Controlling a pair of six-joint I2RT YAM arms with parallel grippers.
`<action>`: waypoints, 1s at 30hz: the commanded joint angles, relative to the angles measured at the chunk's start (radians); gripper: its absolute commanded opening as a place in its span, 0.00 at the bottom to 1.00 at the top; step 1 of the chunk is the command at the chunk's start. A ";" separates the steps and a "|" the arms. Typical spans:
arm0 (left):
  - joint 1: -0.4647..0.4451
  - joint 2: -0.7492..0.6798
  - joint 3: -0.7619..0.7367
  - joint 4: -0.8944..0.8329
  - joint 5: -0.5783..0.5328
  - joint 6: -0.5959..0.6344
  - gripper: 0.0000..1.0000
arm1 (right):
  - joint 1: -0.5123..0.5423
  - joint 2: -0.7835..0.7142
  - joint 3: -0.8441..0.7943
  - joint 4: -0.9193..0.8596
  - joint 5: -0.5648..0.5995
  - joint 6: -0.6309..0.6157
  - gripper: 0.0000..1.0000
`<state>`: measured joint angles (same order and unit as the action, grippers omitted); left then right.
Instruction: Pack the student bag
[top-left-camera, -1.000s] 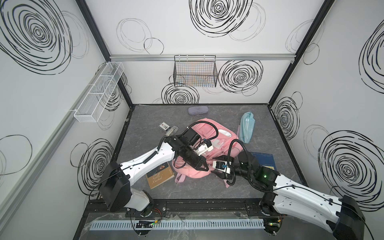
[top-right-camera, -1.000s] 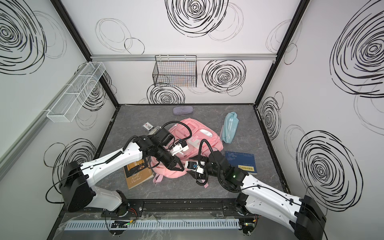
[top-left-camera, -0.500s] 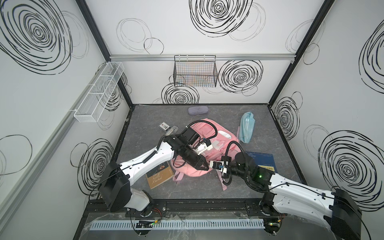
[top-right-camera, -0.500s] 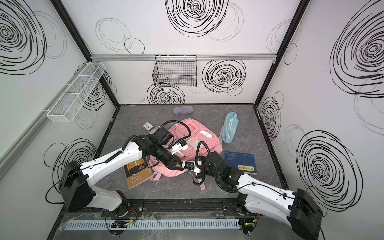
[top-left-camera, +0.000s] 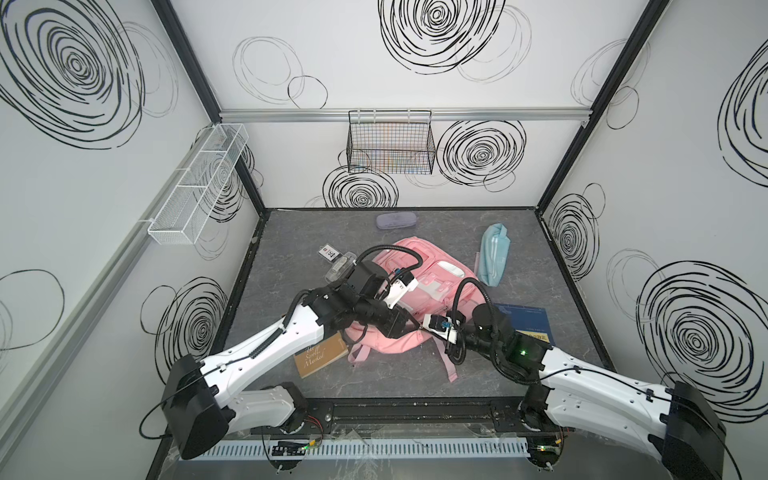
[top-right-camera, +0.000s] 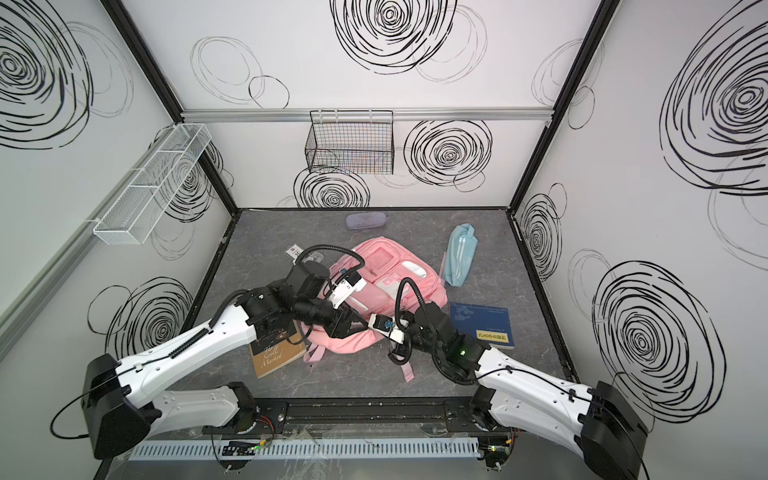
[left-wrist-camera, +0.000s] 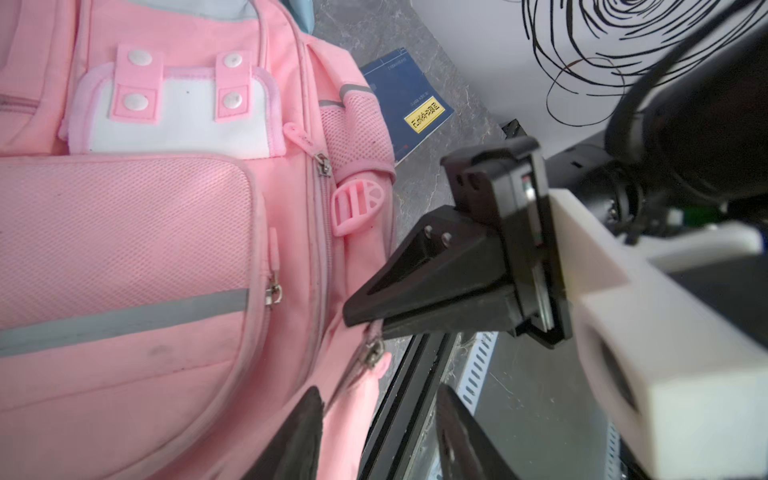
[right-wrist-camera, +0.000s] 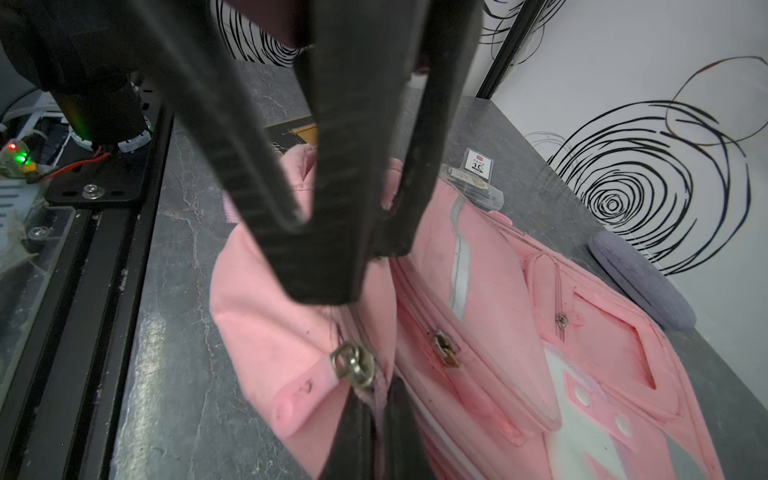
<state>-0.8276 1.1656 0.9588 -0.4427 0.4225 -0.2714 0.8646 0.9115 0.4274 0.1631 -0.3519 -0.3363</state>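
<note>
The large pink fabric backpack (top-left-camera: 434, 276) lies mid-table, with open grey tabletop (top-left-camera: 395, 384) before its near edge. Only the wrist views show the right gripper (left-wrist-camera: 360, 318) pinching the bag's fabric by a zip and the left gripper (left-wrist-camera: 379, 394) released.

Both arms reach low toward the middle, their grippers nearly meeting. The left gripper (left-wrist-camera: 379, 436) has its jaws apart; the right gripper (right-wrist-camera: 376, 419) is pinched tight on the bag's fabric by a zip.
</note>
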 joint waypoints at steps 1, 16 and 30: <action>-0.100 -0.146 -0.097 0.222 -0.325 -0.076 0.47 | -0.021 -0.012 0.069 0.103 -0.007 0.181 0.00; -0.337 -0.134 -0.272 0.452 -0.527 -0.301 0.46 | -0.019 -0.020 0.081 0.122 -0.014 0.381 0.00; -0.266 -0.082 -0.307 0.555 -0.548 -0.302 0.51 | -0.013 -0.083 0.044 0.153 -0.059 0.413 0.00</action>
<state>-1.1206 1.0637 0.6647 0.0376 -0.1173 -0.5667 0.8486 0.8768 0.4576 0.1822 -0.3737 0.0448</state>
